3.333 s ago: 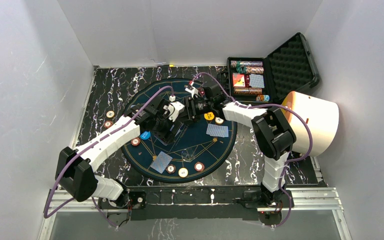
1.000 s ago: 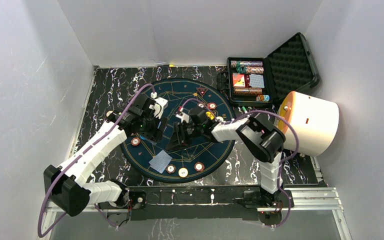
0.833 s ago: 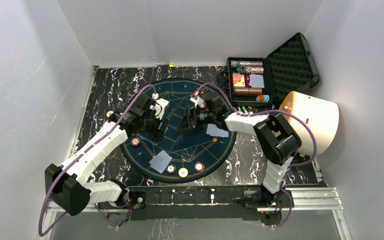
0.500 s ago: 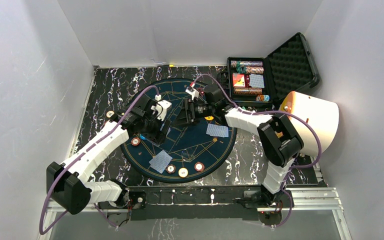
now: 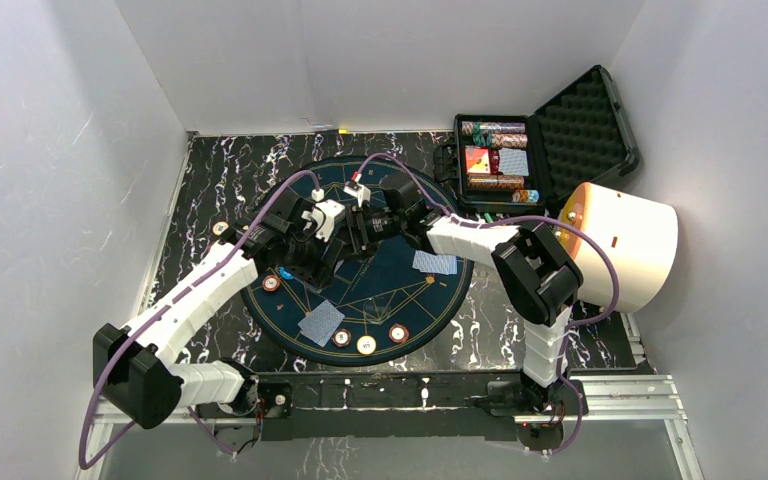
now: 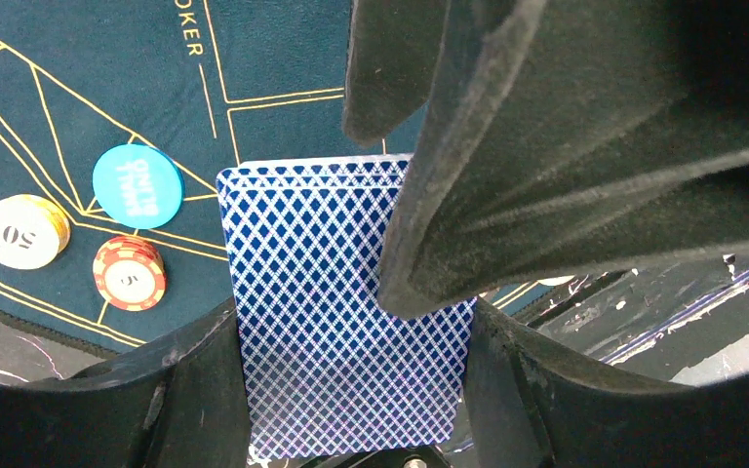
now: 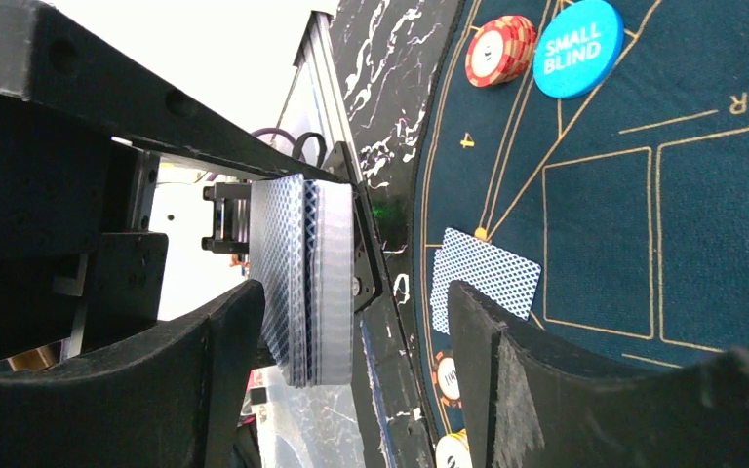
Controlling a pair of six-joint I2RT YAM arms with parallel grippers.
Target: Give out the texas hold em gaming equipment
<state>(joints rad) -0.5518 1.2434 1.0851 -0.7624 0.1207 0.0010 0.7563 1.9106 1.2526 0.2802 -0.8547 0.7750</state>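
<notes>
Blue-backed deck [image 6: 317,292] held lengthwise in left claw [image 6: 351,336].

At the marbled table's [image 5: 210,180] right, a white orange-ended cylinder [image 5: 625,245] lies beside an open black case [image 5: 585,130].

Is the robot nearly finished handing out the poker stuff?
About midway, it seems. Done: the near card and right card lie face down on the mat, with chips and the small blind button set out. In hand: the left gripper holds the deck; the open right gripper reaches for it. Left: more cards, maybe the case chips too.
</notes>
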